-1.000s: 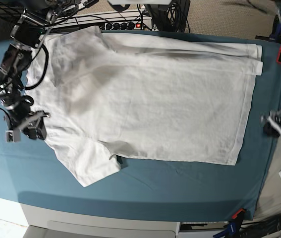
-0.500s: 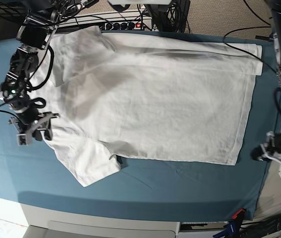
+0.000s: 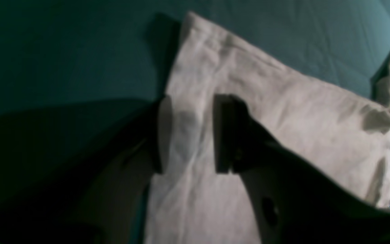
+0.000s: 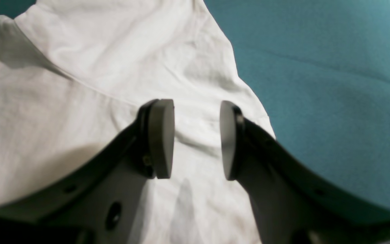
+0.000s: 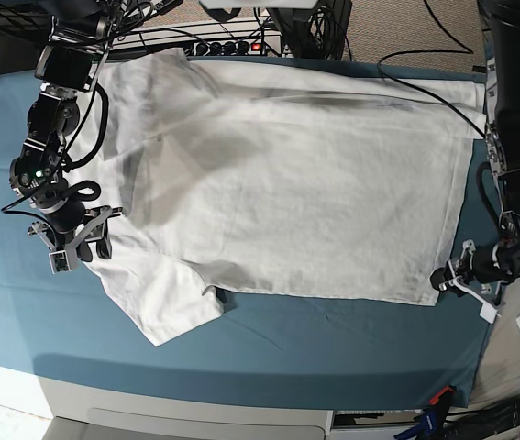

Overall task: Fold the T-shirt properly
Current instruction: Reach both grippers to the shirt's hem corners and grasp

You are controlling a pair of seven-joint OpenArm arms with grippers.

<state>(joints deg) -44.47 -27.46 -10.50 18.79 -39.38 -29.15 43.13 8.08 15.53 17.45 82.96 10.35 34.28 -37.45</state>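
The T-shirt (image 5: 278, 183) lies flat across the middle of the teal sheet (image 5: 333, 348), its far edge already doubled over at twelve o'clock, while the near sleeve at seven o'clock is not yet folded. Both pincers stand released, the right gripper (image 4: 196, 139) over the shoulder at nine o'clock, the left gripper (image 3: 188, 134) straddling the hem corner at four. It is soft, creased white cotton with stitched hems.

The T-shirt (image 5: 278, 183) lies spread flat on the sheet (image 5: 333, 348), a sleeve (image 5: 163, 302) pointing toward the near edge. The right gripper (image 5: 81, 243) sits at the shirt's left edge, the left gripper (image 5: 457, 280) at its near right corner.
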